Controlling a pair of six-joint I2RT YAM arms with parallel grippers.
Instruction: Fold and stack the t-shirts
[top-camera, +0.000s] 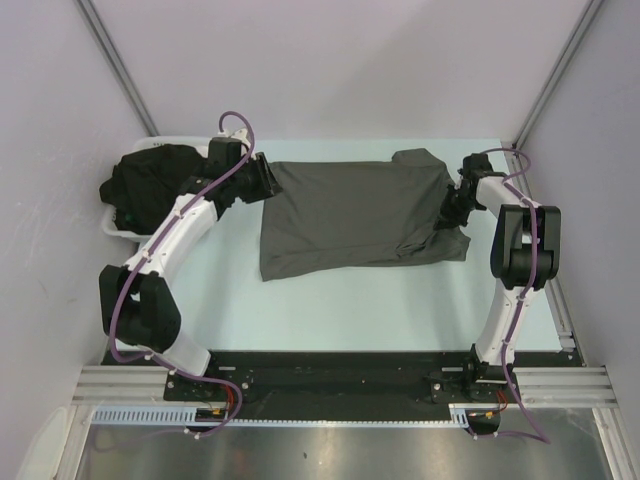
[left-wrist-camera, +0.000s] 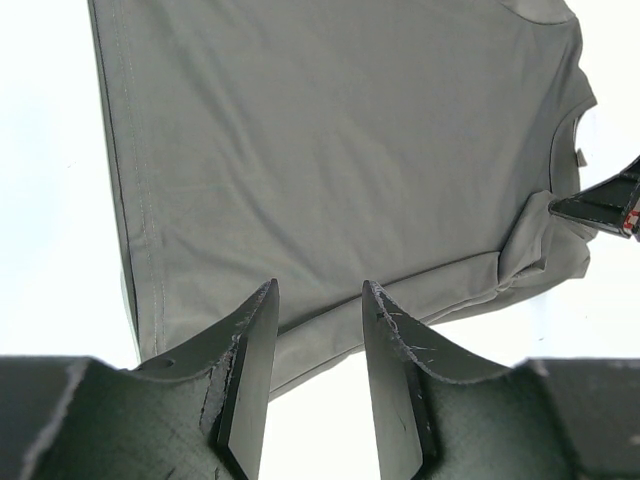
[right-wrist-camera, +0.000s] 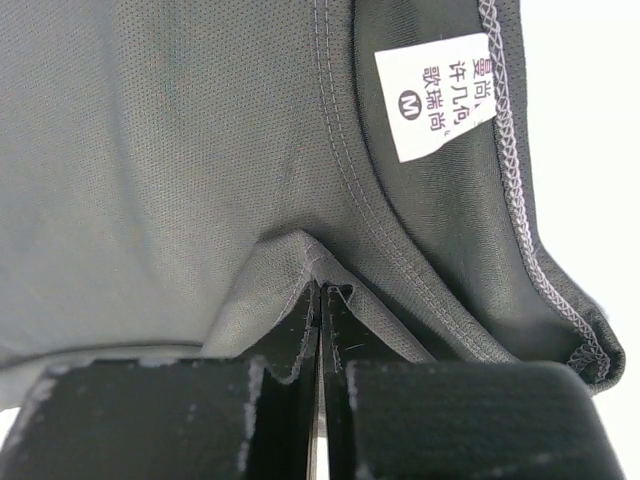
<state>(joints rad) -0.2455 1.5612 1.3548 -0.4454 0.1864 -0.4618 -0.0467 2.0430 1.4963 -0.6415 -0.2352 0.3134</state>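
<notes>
Your charcoal grey soft-cloth t-shirt (top-camera: 350, 215) lies spread on the pale blue-green flat table (top-camera: 330, 310), midway between the two arms. Its long axis runs left to right across the top view, with the hem pointing toward your left arm and the collar toward your right. The body lies mostly smooth, with only faint creases. The far short sleeve (top-camera: 420, 158) sticks out flat at the collar end, while the cloth at the near collar-end corner is bunched and wrinkled. Close up, the fabric is a fine mesh knit with double rows of stitching along the seams and an overlocked collar edge. A white rectangular size label (right-wrist-camera: 437, 90), printed with a circled M, sits inside the neck. Your right black two-finger gripper (right-wrist-camera: 320, 300) is closed, and its fingers pinch a small raised fold of the grey cloth just beside the collar. Your left black two-finger gripper (left-wrist-camera: 315, 310) hangs over the far hem-end corner of the shirt. Its jaws stand apart, the cloth edge shows in the gap, and nothing is clamped between them. Behind that arm, a heap of black cloth t-shirts (top-camera: 150, 185) sits crumpled in the white plastic tray (top-camera: 115, 228) at the table's far left.
</notes>
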